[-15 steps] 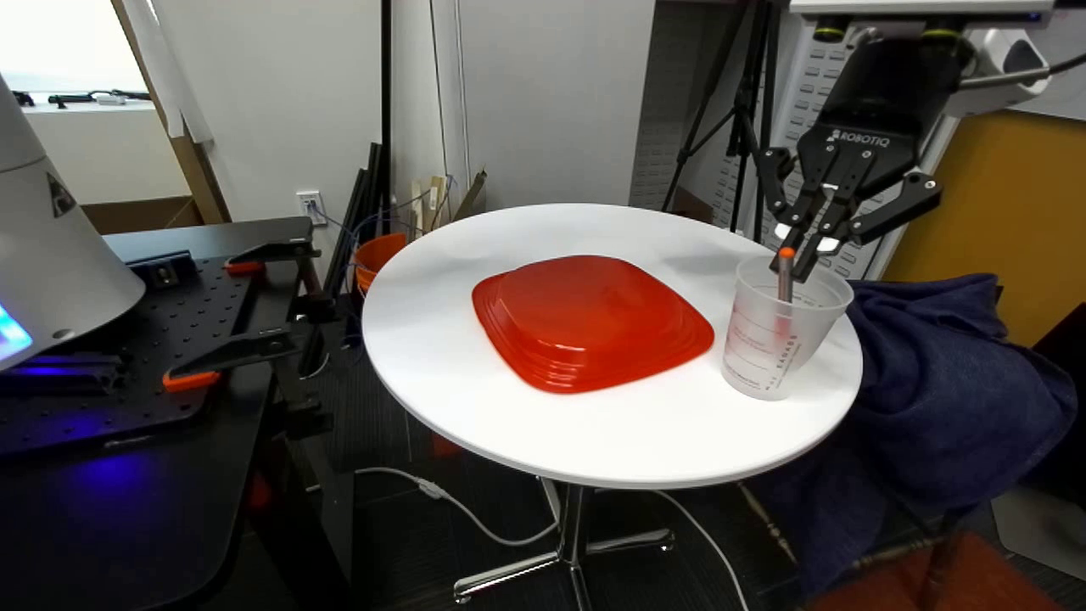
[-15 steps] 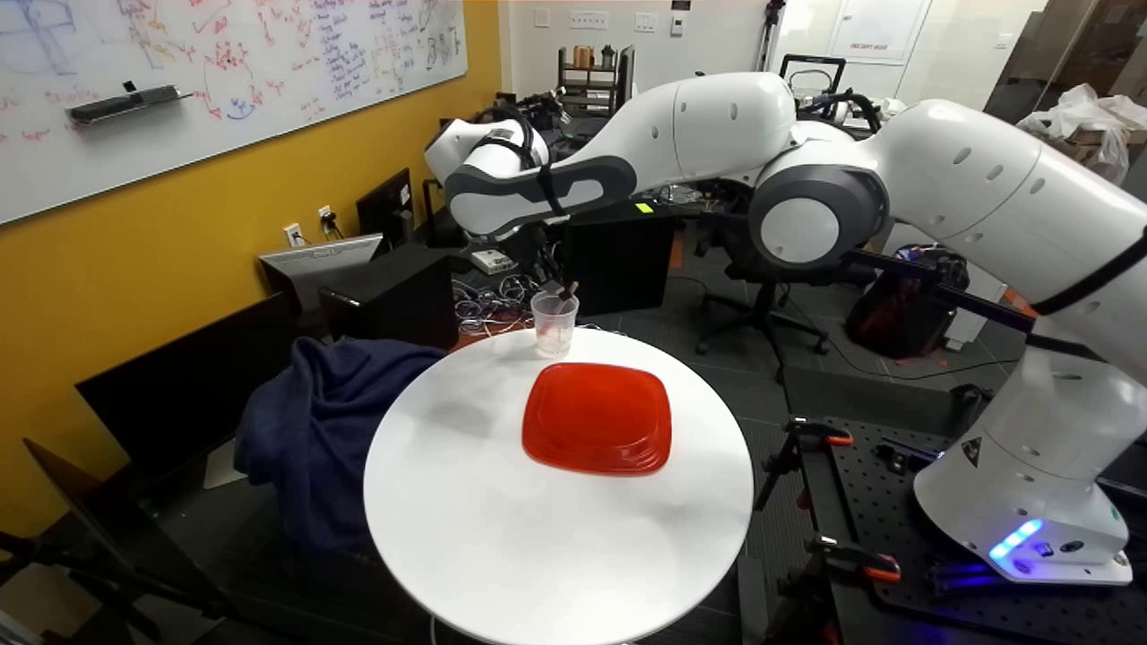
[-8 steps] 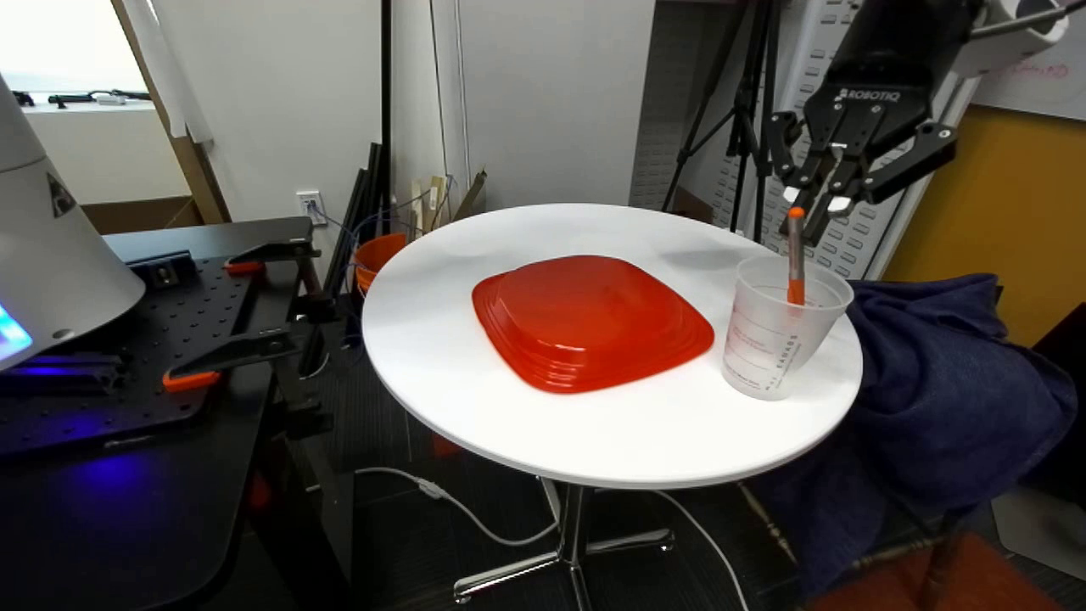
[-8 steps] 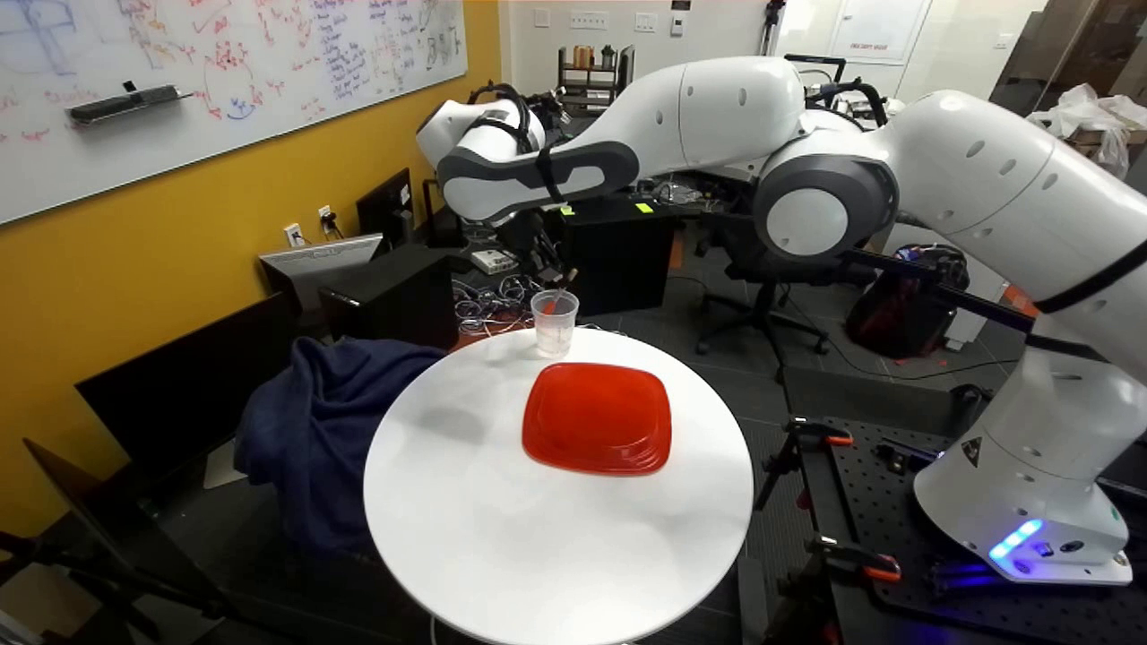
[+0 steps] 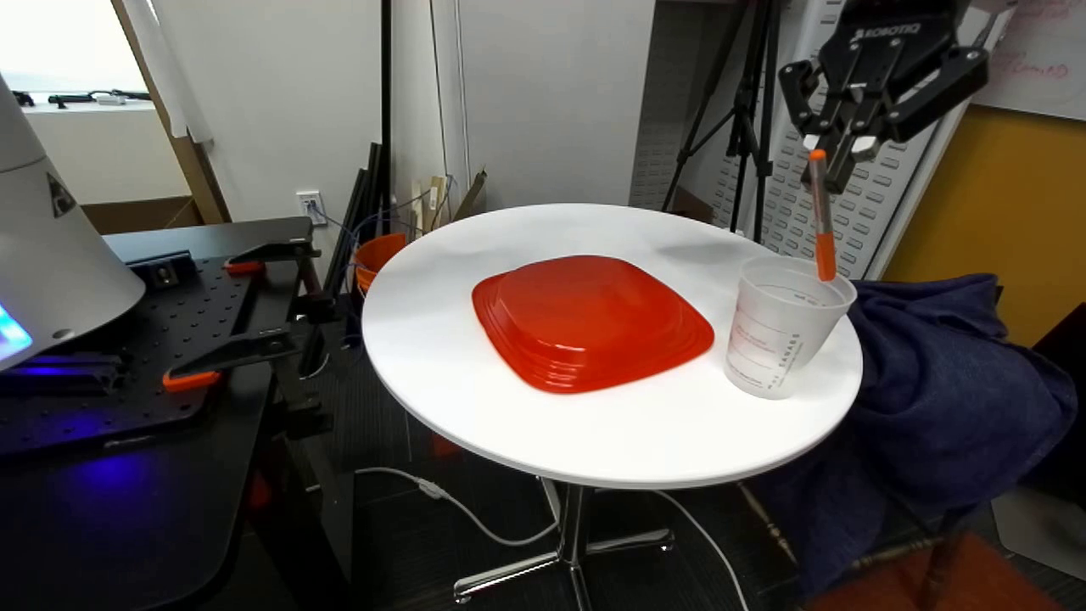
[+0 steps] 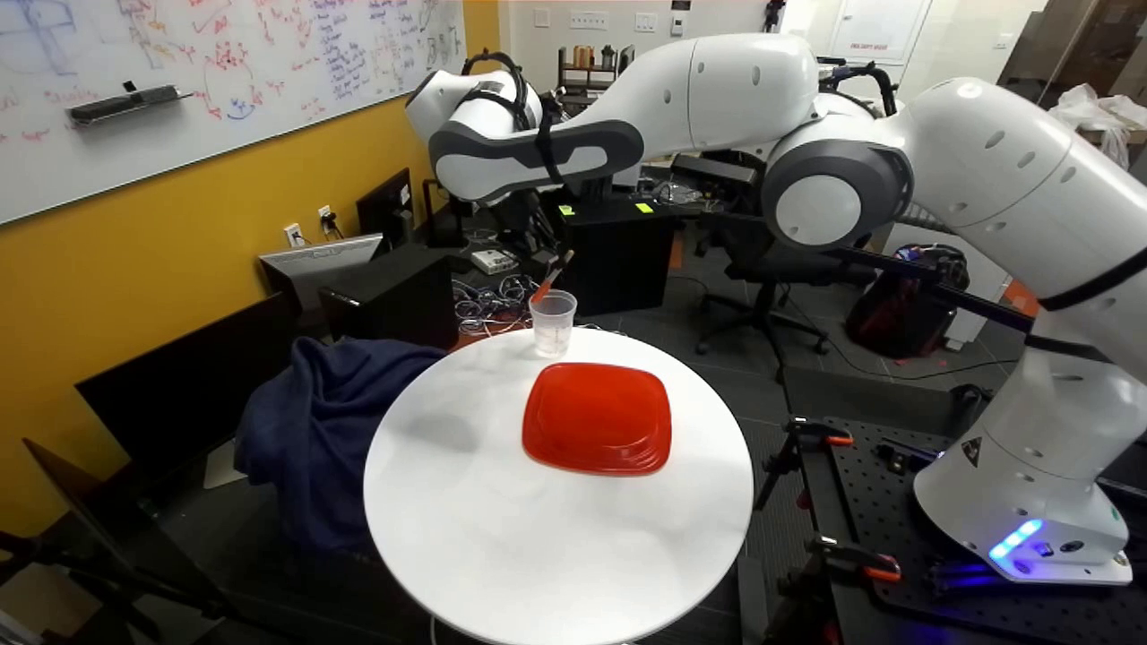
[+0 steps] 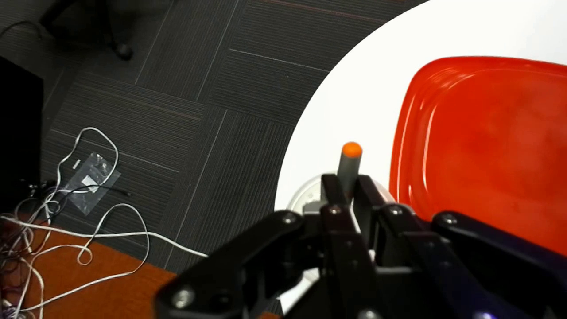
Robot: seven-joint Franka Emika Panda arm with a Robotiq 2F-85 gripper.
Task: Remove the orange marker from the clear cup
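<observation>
My gripper (image 5: 823,176) is shut on the orange marker (image 5: 820,208), a thin stick with a grey middle and orange ends. The marker is tilted, its larger orange end pointing down. That end overlaps the rim of the clear cup (image 5: 774,335) in both exterior views; I cannot tell whether it is just above or just inside the rim. The cup stands upright on the table and also shows in an exterior view (image 6: 553,333). In the wrist view the marker (image 7: 349,164) sits between the fingertips (image 7: 347,181), which partly hide the cup rim (image 7: 305,192) below.
A wide red plate (image 5: 594,318) lies on the round white table (image 5: 475,407) beside the cup. The cup stands near the table's edge. A dark blue cloth (image 5: 942,382) hangs beyond that edge. Cables (image 7: 97,235) lie past the table.
My gripper has risen with the marker in it and moved slightly right in an exterior view. The marker's lower end came up from inside the cup to about rim level. The cup barely shifted.
</observation>
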